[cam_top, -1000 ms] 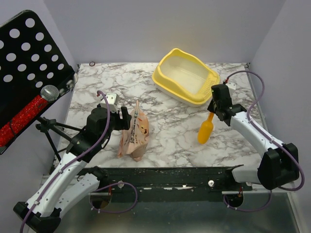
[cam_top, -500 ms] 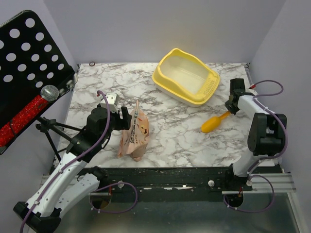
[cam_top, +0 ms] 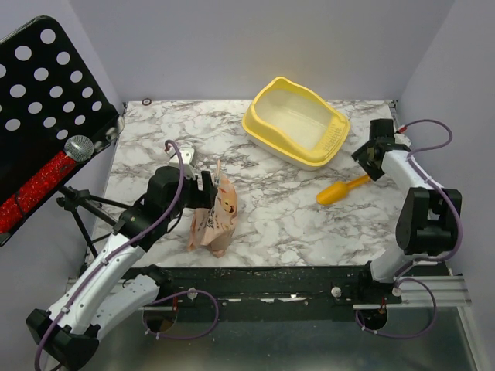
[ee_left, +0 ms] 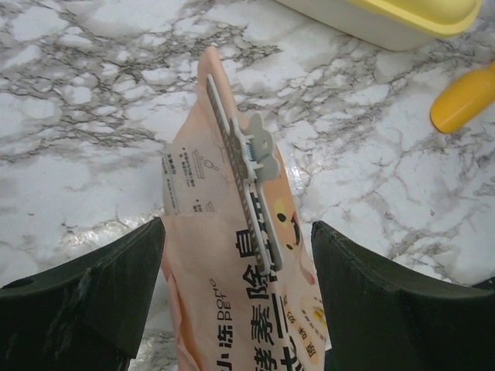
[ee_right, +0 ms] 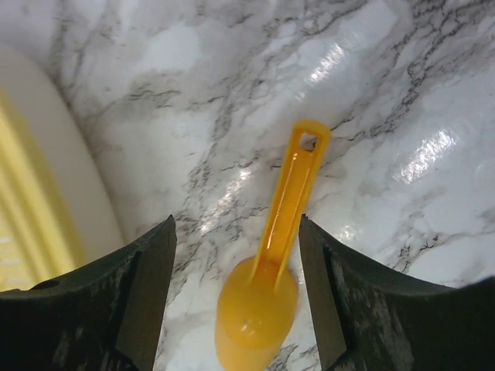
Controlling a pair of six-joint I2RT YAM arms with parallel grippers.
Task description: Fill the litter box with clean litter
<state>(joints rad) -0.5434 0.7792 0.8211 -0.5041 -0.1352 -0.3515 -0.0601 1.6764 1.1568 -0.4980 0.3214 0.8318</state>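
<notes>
The pale-yellow litter box (cam_top: 298, 124) stands at the back of the marble table, its inside bare; its rim also shows in the left wrist view (ee_left: 387, 19) and the right wrist view (ee_right: 31, 216). No clean litter is in view. A tan printed paper bag (cam_top: 213, 216), clipped shut along its top (ee_left: 240, 162), stands upright. My left gripper (cam_top: 207, 188) is open, one finger on each side of the bag's top (ee_left: 238, 294). My right gripper (cam_top: 371, 160) hangs open over the yellow-orange scoop (ee_right: 259, 309), which lies flat on the table (cam_top: 340, 192).
A black perforated music stand (cam_top: 46, 100) with a microphone (cam_top: 77, 147) and tripod legs stands beyond the table's left edge. Grey walls close the back and both sides. The scoop's bowl also shows at the right edge of the left wrist view (ee_left: 464, 97).
My right gripper has opened and let go of the scoop, which now lies on the table; the right arm swung to the right edge. My left gripper stayed around the bag's top.
</notes>
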